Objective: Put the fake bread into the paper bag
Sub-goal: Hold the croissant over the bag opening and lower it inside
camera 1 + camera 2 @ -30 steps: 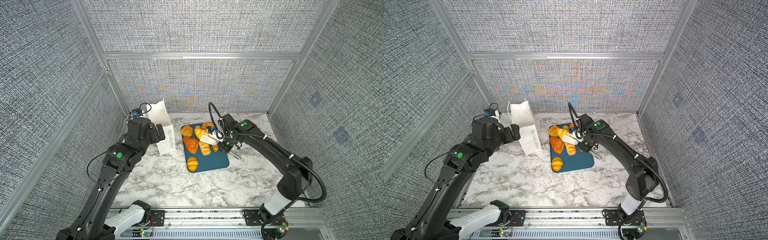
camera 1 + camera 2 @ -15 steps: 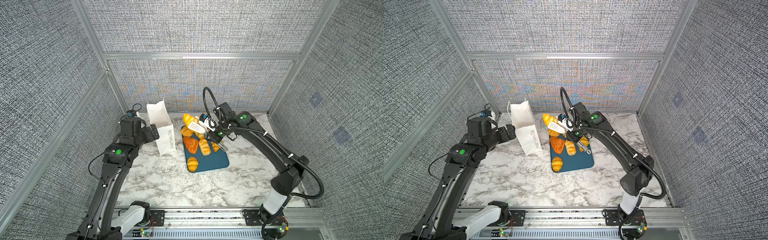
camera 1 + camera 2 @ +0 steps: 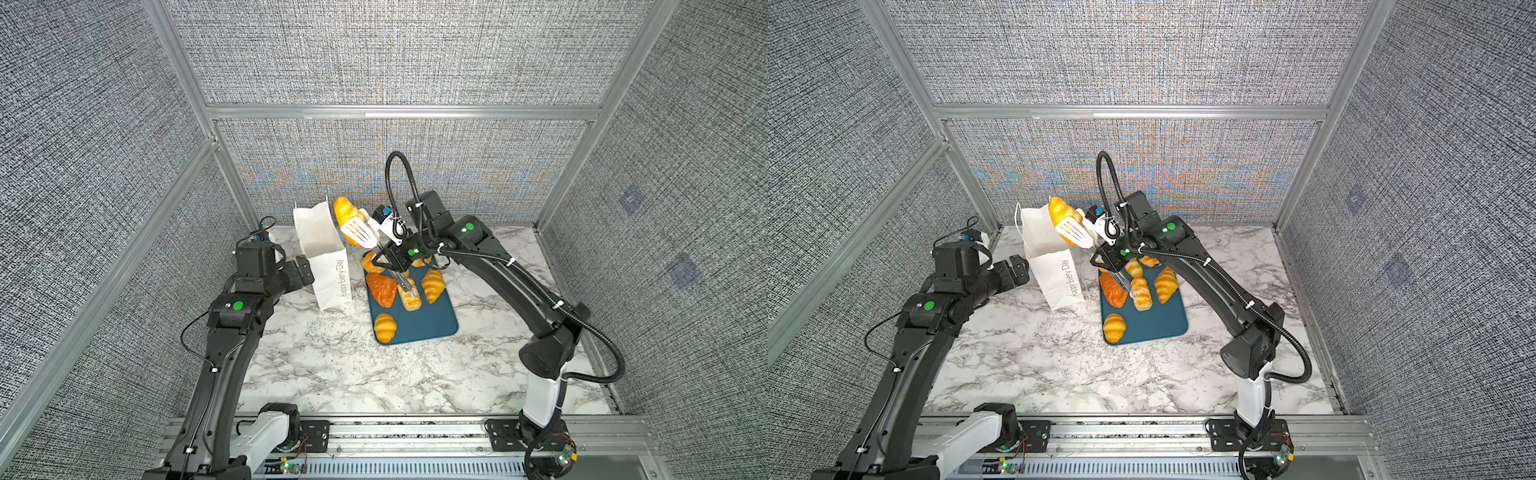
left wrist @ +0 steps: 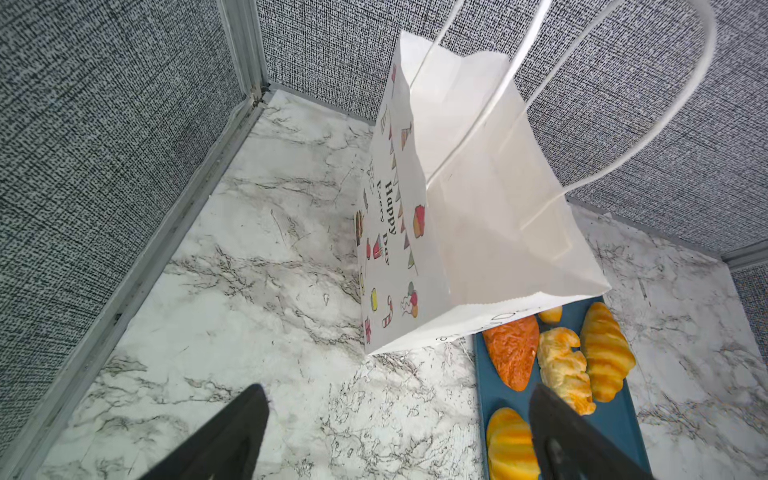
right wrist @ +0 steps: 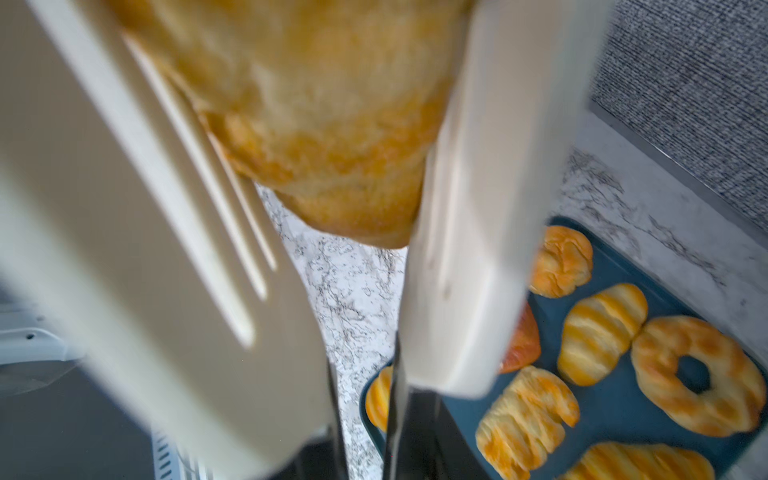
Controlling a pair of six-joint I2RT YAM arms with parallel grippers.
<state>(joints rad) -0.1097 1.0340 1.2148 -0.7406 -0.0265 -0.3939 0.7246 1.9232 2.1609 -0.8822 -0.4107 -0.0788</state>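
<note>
- R gripper is clenched on the white tongs, and the tongs pinch one croissant.
- Change: a sec ago the tongs were down among the bread on the teal tray. Now they're lifted off it and swung over toward the paper bag.
- The croissant now hangs high, just beside the bag's top edge on the tray side. In both top views it isn't over the mouth yet.
- L gripper has backed off from up near the bag top. Its jaws are wide and empty, raised by the bag's outer side and not holding it.
- The bag stands upright on the tabletop w/ its mouth open. No bread shows inside in the L wrist view.
- The rest of the bread lies on the tray, incl. the red triangle and the ring.
- Meaning: pick done, transfer approx halfway. Prob. next is a short shift over the mouth, then release.
- Risk: nothing steadies the bag, so a tong nudge could tip it.
</note>
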